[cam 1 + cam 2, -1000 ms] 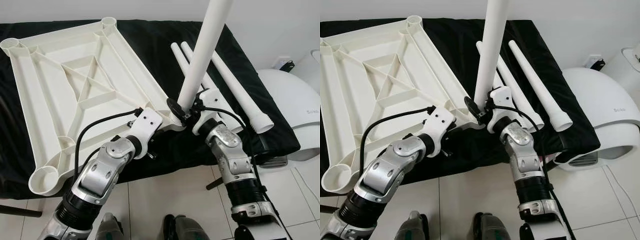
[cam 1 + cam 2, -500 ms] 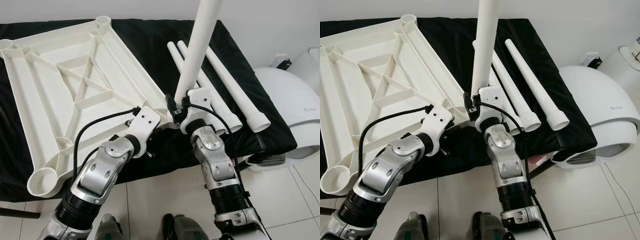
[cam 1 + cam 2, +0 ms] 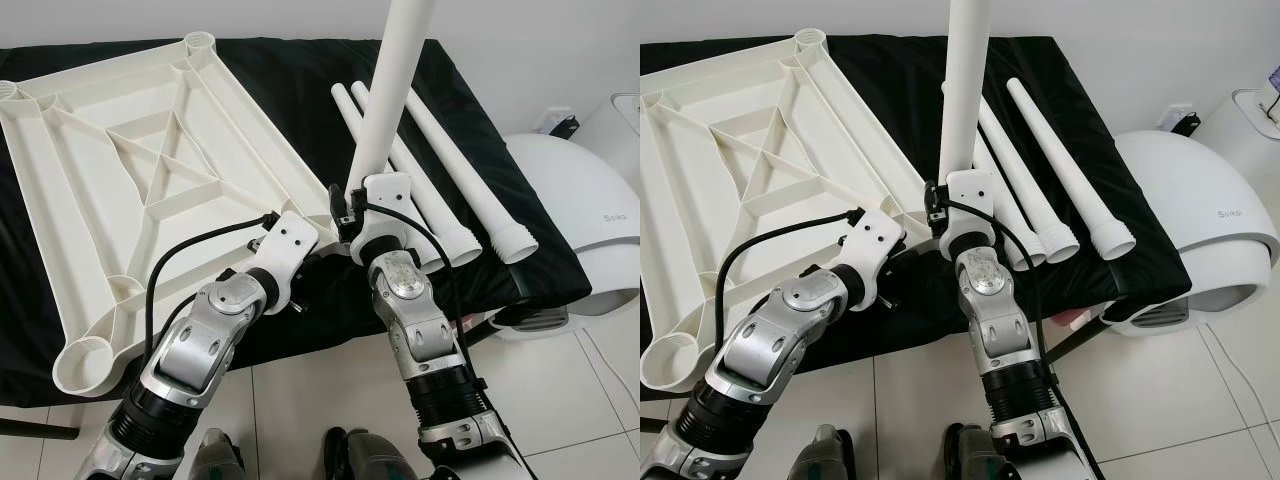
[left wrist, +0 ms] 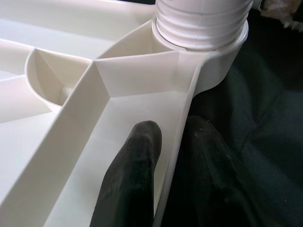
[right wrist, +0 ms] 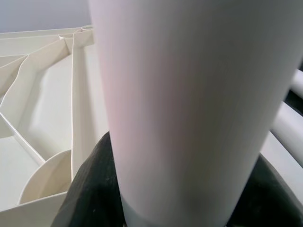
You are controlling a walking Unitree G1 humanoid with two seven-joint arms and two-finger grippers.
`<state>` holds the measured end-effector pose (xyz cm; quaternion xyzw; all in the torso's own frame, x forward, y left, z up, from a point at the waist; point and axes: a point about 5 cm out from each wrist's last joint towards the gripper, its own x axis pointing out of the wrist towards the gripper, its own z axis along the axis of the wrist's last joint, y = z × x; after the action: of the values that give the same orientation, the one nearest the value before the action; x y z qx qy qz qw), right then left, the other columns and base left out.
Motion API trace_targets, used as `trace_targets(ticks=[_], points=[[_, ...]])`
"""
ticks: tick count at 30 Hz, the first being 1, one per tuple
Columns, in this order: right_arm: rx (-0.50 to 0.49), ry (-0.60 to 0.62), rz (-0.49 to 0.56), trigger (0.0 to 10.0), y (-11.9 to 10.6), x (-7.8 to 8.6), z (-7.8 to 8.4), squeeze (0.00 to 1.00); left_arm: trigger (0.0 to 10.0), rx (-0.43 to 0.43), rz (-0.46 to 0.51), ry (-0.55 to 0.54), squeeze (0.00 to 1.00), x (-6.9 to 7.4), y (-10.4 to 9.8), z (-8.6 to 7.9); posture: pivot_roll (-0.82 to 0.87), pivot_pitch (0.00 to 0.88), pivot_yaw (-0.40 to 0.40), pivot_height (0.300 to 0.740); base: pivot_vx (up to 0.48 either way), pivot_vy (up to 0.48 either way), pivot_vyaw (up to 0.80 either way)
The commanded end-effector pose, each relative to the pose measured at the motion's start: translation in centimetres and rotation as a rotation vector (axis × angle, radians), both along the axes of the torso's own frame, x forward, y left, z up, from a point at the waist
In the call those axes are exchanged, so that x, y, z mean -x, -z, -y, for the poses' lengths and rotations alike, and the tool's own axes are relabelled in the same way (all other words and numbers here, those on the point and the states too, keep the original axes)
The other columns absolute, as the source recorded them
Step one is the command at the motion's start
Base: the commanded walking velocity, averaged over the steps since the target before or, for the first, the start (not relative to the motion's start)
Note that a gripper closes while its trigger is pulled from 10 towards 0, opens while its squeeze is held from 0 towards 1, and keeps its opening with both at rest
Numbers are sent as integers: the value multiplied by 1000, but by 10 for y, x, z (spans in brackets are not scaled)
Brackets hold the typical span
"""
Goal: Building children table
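Right hand (image 3: 352, 212) around upright leg (image 3: 390, 95) — in tabletop (image 3: 130, 190) socket

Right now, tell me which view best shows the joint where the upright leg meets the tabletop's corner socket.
The left wrist view: the upright leg's ribbed end sits in the corner socket of the tabletop, whose rim the left gripper pinches. In both eye views the arms hide the joint. The right wrist view shows the right gripper around the leg's shaft.
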<state>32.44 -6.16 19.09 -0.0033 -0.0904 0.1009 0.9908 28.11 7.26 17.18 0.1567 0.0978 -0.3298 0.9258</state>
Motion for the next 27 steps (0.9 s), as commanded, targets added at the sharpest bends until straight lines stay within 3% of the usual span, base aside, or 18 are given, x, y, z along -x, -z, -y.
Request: trace_targets(ticks=[1, 2, 3, 4, 19, 20, 24, 27], points=[[6, 77, -109, 10000, 18, -4, 4, 0, 10000, 23, -21, 130, 0, 16, 1, 19, 63, 170, -77, 740, 0, 0, 0], [6, 77, -109, 10000, 18, -4, 4, 0, 10000, 23, -21, 130, 0, 16, 1, 19, 63, 170, -77, 740, 0, 0, 0], [9, 82, -112, 10000, 19, -4, 5, 110, 10000, 23, -21, 131, 0, 16, 1, 20, 63, 170, -77, 740, 0, 0, 0], [7, 74, -107, 10000, 18, -4, 6, 988, 10000, 23, -20, 130, 0, 16, 1, 20, 61, 166, -77, 740, 0, 0, 0], [-31, -87, 8, 10000, 3, -6, 20, 1000, 10000, 22, -15, 134, 0, 15, 1, 20, 55, 164, -73, 740, 0, 0, 0], [-59, -168, 26, 10000, 0, -7, 25, 1000, 10000, 22, -14, 133, 0, 14, 0, 20, 53, 165, -72, 740, 0, 0, 0], [-82, -250, 39, 10000, -2, -7, 33, 1000, 10000, 21, -12, 132, 0, 14, 0, 20, 49, 168, -68, 740, 0, 0, 0], [-63, -399, 60, 10000, -5, -9, 51, 1000, 10000, 21, -10, 131, 0, 12, -1, 19, 46, 170, -64, 740, 0, 0, 0]])
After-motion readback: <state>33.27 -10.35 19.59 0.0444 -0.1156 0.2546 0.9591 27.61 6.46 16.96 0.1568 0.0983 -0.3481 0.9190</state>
